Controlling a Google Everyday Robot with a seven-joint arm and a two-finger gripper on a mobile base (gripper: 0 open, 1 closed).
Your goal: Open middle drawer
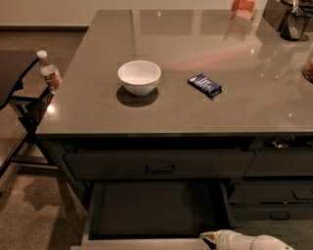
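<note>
White end effector (210, 238) at the front edge of the dark-grey drawer (156, 210); beyond it, grey counter (98, 105), white bowl (139, 76), dark blue packet (205, 85), red-labelled bottle (50, 73).

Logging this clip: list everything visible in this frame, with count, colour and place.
counter: one, glossy grey, fills the upper view
bowl: one, white, on the counter left of centre
snack packet: one, dark blue, on the counter right of the bowl
water bottle: one, clear with white cap, beside the counter's left edge
package: one, orange-red, counter's far edge, cropped
dark container: one, counter's far right corner
top drawer: one, dark grey, shut
middle drawer: one, dark grey, pulled out, nothing visible inside
side drawers: at least two, dark, shut, right
gripper: one, pale, at the middle drawer's front edge
arm: one, white, bottom right
</note>
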